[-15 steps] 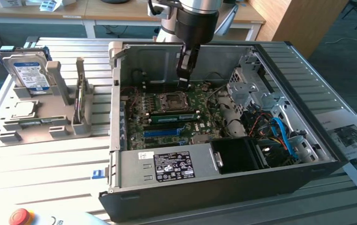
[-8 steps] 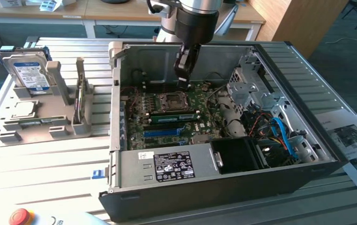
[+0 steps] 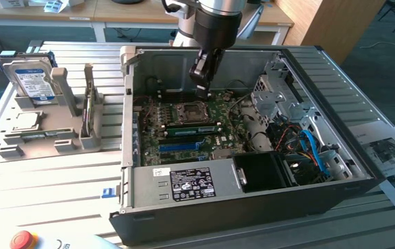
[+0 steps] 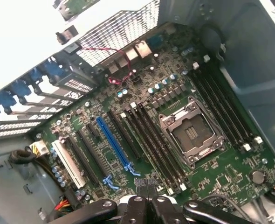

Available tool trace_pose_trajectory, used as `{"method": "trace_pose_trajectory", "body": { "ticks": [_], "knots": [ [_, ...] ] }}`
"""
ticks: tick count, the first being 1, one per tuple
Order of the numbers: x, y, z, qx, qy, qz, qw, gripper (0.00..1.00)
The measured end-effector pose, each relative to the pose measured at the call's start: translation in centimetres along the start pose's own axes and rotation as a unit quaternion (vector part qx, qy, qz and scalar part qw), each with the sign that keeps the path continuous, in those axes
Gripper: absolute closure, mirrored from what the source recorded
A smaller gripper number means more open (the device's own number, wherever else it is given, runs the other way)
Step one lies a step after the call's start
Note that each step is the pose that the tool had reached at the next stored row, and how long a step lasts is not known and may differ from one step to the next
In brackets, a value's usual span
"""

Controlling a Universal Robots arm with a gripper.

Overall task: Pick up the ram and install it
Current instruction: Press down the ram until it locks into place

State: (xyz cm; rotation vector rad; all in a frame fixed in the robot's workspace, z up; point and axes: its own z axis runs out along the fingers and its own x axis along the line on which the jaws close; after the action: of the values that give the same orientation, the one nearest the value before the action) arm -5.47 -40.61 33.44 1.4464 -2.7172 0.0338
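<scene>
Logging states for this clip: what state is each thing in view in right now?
gripper: shut, down inside the case.
computer case: open, side panel off.
CPU socket: empty, uncovered.
ram: along a motherboard slot; seating unclear.
hard drive: upright in its stand.

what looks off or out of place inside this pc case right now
Nothing looks damaged or spilled. The CPU socket sits bare with no cooler over it, and a green ram stick lies beside it on the motherboard. The gripper hangs shut above the board.
</scene>
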Motion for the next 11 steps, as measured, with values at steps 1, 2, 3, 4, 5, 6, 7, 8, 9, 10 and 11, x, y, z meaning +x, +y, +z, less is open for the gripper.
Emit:
{"method": "trace_pose_trajectory", "body": {
  "ticks": [1, 2, 3, 4, 5, 6, 7, 8, 9, 10, 11],
  "knots": [
    [0.00, 0.00, 0.00, -0.0004, 0.0000, 0.005, 1.0000, 0.90],
    [0.00, 0.00, 0.00, -0.0007, -0.0001, 0.011, 0.9999, 0.90],
    [0.00, 0.00, 0.00, -0.0011, -0.0002, 0.016, 0.9999, 0.90],
    [0.00, 0.00, 0.00, -0.0015, -0.0002, 0.023, 0.9997, 0.90],
    [0.00, 0.00, 0.00, -0.0019, -0.0003, 0.029, 0.9996, 0.90],
    [0.00, 0.00, 0.00, -0.0023, -0.0004, 0.034, 0.9994, 0.90],
    [0.00, 0.00, 0.00, -0.0027, -0.0004, 0.040, 0.9992, 0.90],
    [0.00, 0.00, 0.00, -0.0030, -0.0005, 0.046, 0.9989, 0.90],
    [0.00, 0.00, 0.00, -0.0034, -0.0005, 0.051, 0.9987, 0.90],
    [0.00, 0.00, 0.00, -0.0038, -0.0006, 0.057, 0.9984, 0.90],
    [0.00, 0.00, 0.00, -0.0042, -0.0007, 0.062, 0.9980, 0.90]
  ]
}}
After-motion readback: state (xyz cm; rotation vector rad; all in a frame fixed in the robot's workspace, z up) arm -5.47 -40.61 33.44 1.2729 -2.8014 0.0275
